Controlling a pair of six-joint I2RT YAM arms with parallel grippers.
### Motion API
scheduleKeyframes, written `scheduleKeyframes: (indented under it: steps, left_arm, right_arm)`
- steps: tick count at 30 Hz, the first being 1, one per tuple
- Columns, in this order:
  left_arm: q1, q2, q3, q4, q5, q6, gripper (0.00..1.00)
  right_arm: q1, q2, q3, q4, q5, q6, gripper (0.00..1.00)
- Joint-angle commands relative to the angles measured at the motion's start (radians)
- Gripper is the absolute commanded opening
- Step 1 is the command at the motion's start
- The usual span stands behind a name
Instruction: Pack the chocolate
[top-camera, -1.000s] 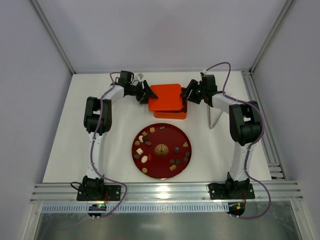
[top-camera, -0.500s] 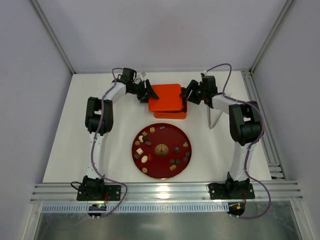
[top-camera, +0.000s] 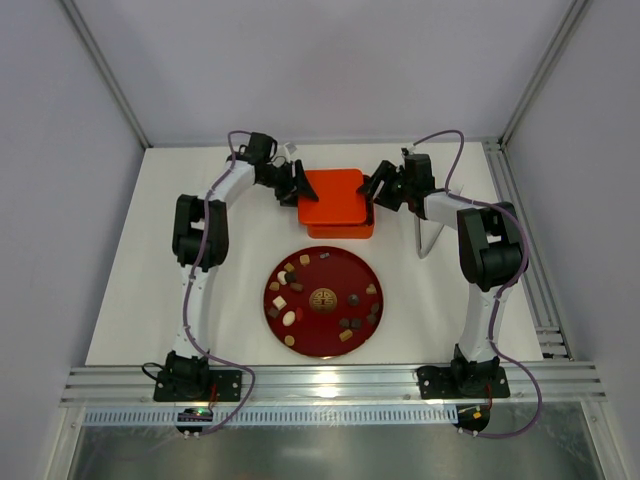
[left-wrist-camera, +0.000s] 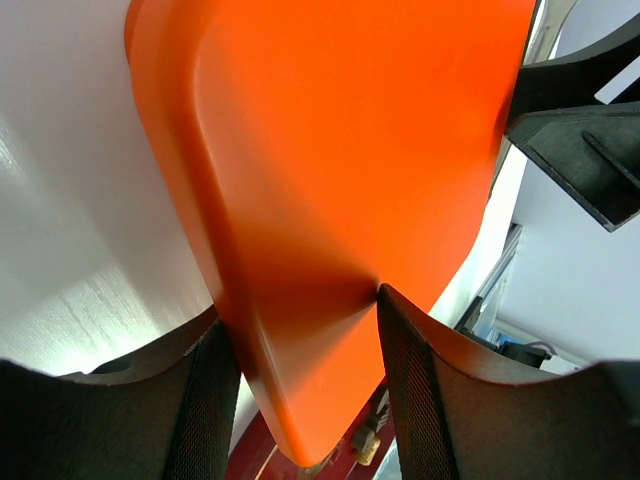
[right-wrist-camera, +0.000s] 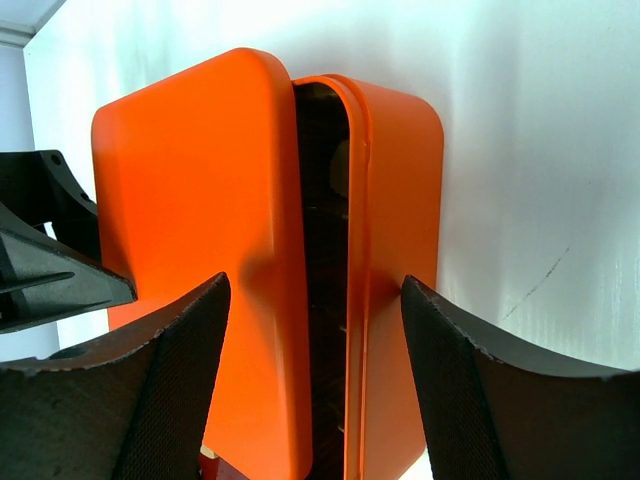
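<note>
The matte white desk (top-camera: 130, 280) carries a glossy dark red round plate (top-camera: 340, 278) with a gold circular emblem (top-camera: 322, 297) at its centre. The small chocolate candies (top-camera: 305, 259) on it are dark brown, tan and cream-white. At 12 o'clock from the plate, the orange rounded plastic lid (right-wrist-camera: 190, 230) and matching orange plastic box (right-wrist-camera: 400, 200) are plain, with a dark gap between them. The jaws are black with fine mesh-patterned faces. The robot arms (top-camera: 196, 232) are white and black, with purple cables (top-camera: 441, 132).
</note>
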Motion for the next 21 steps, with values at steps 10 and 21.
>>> scheduleKeyframes:
  steps: [10,21]
  left_arm:
    - [-0.015,0.028,0.077,-0.088,0.014,0.053,0.57]
    - [-0.041,0.007,0.082,-0.145,-0.064,0.105,0.63]
  right_arm:
    - [0.008,-0.063,0.008,0.094,-0.058,0.02,0.71]
    - [0.023,-0.061,0.016,0.088,-0.058,0.011,0.71]
